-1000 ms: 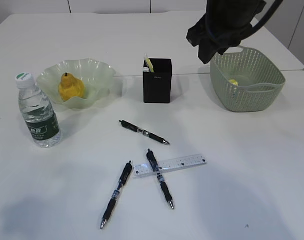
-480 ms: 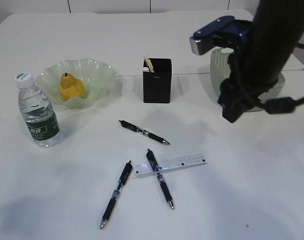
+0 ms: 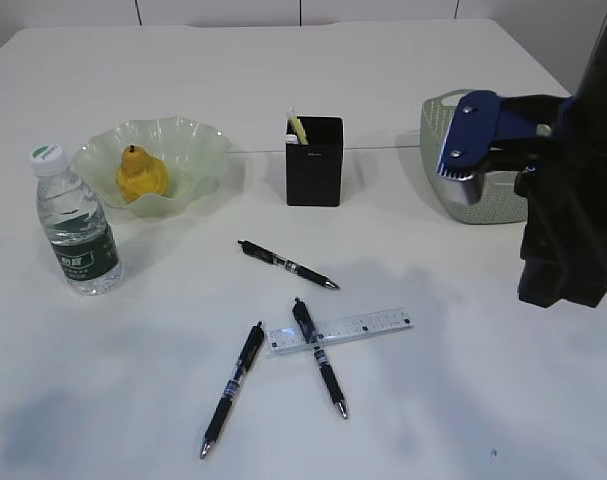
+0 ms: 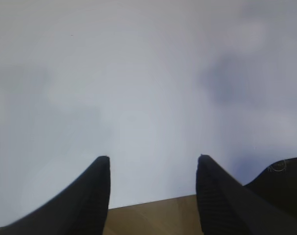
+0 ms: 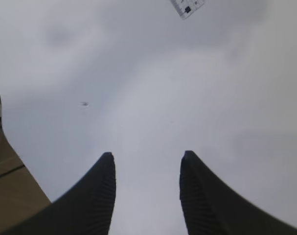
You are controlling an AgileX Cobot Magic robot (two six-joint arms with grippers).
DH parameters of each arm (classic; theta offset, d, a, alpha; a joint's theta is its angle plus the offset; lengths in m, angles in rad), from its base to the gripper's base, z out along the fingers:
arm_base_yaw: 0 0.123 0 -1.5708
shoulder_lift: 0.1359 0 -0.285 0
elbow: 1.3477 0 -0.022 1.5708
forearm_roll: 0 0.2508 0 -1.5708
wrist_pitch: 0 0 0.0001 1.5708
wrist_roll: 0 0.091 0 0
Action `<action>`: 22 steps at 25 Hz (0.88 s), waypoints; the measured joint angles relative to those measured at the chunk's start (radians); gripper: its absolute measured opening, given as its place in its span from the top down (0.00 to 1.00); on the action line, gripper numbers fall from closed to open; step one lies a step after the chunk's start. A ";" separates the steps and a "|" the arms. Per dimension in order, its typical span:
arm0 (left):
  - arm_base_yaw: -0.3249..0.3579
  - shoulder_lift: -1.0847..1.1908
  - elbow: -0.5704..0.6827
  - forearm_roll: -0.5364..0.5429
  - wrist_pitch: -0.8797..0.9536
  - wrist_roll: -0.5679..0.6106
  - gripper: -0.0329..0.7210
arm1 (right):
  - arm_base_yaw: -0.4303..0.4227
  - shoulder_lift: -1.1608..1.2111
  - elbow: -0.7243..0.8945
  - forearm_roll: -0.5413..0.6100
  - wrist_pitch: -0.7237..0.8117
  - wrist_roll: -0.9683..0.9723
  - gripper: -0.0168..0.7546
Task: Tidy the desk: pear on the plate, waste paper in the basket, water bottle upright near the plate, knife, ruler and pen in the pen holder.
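Both end effectors, left (image 4: 153, 169) and right (image 5: 147, 164), stand about half open, holding nothing, over bare worktop (image 3: 483, 400). Pear (image 3: 141, 174) on plate (image 3: 198, 140), bottle (image 3: 75, 223) upright beside it, knife in holder (image 3: 314, 165). Three pens (image 3: 287, 265) (image 3: 233, 388) (image 3: 318, 357) loose; one lies across the ruler (image 3: 368, 324). Risk: grabbing that pen drags or flips the ruler; flat ruler likely slips from the tips.

The right arm (image 3: 568, 200) has swung down from above the basket (image 3: 453, 150). It now hangs right of the basket, lower over the desk (image 3: 463, 380).
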 joint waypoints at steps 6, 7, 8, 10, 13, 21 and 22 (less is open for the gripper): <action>0.000 0.000 0.000 -0.002 0.000 0.000 0.43 | 0.000 0.019 0.000 -0.002 -0.009 -0.125 0.52; 0.000 0.000 0.000 -0.002 0.000 0.000 0.43 | 0.000 0.030 0.000 -0.002 -0.024 -0.142 0.52; 0.000 0.000 0.000 -0.002 0.000 0.000 0.43 | 0.000 0.045 0.000 -0.001 -0.038 -0.157 0.52; 0.000 0.000 0.000 -0.003 0.000 0.000 0.43 | 0.000 0.077 -0.002 0.006 -0.063 -0.184 0.52; 0.000 0.000 0.000 -0.003 0.000 0.000 0.43 | 0.000 0.130 -0.026 0.027 -0.093 -0.214 0.52; 0.000 0.000 0.000 -0.004 0.000 0.000 0.43 | 0.000 0.244 -0.119 0.231 -0.199 -0.325 0.52; 0.000 0.000 0.000 -0.004 0.000 0.000 0.43 | 0.000 0.247 -0.120 0.247 -0.212 -0.327 0.52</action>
